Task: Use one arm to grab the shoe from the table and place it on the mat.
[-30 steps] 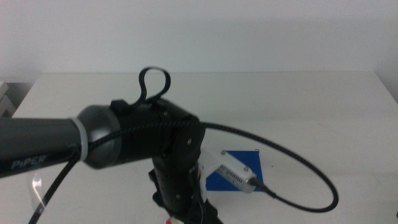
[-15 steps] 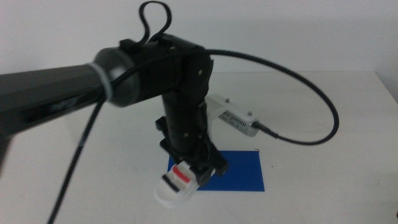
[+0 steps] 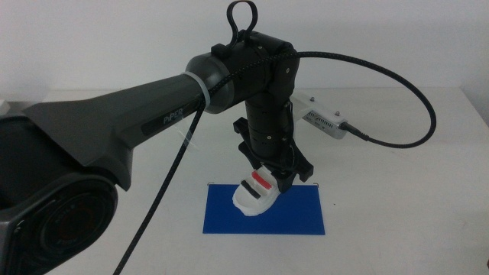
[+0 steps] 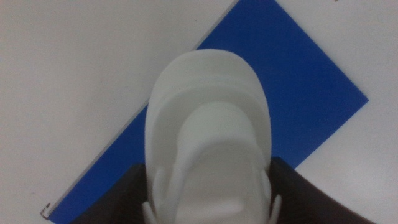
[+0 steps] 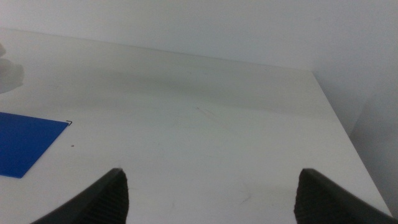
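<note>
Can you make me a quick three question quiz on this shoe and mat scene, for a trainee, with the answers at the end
1. True or false: the left gripper is shut on the shoe.
2. Over which thing is the shoe held in the middle view? A) bare table B) the mat C) a box
3. Fill in: in its wrist view, the right gripper has its jaws ____ with nothing between them.

Key
1. True. The dark jaws clamp the white sandal from both sides.
2. B. The shoe is over the dark blue mat, which lies on the white table; whether it touches the mat cannot be told.
3. Open. That arm waits off to the side, out of the middle view.
</note>
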{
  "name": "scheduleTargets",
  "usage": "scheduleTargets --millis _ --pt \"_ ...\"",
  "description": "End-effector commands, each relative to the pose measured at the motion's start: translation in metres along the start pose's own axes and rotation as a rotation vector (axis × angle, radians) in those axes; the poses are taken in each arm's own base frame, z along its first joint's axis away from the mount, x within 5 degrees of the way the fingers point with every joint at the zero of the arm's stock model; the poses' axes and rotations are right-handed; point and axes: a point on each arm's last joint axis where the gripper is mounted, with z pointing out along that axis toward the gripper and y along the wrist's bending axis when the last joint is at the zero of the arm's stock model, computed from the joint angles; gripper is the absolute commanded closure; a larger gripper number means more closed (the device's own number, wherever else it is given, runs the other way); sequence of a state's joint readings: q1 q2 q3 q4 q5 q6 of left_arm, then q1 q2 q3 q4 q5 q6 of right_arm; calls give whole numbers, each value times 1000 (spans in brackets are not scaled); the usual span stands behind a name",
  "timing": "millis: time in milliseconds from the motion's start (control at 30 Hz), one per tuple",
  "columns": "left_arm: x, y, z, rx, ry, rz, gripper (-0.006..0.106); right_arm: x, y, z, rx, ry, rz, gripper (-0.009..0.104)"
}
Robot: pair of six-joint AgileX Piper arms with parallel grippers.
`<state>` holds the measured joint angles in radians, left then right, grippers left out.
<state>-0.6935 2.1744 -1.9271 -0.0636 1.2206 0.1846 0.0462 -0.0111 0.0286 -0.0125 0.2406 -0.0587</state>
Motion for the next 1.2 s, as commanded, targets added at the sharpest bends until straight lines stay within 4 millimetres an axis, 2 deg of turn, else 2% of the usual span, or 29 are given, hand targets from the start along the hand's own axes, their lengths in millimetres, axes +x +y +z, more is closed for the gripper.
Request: scheduleTargets --millis 0,100,233,500,567,967,1167 --pt "4 -4 -38 10 -12 22 102 -5 0 0 7 -64 -21 17" --pt "4 -4 -38 7 -11 65 102 -5 0 0 7 -64 -21 17" --pt "4 -4 -38 12 -13 206 102 -5 0 0 7 -64 -21 17" --pt "4 -8 -37 43 -34 716 102 -5 0 0 7 -64 -21 17" --pt "3 -9 -37 54 -43 775 102 -5 0 0 7 -64 -21 17" --pt "3 -8 -36 48 -36 746 102 -5 0 0 7 -64 -21 17" --pt "2 -8 -20 75 -10 740 102 -5 0 0 7 -64 -21 17"
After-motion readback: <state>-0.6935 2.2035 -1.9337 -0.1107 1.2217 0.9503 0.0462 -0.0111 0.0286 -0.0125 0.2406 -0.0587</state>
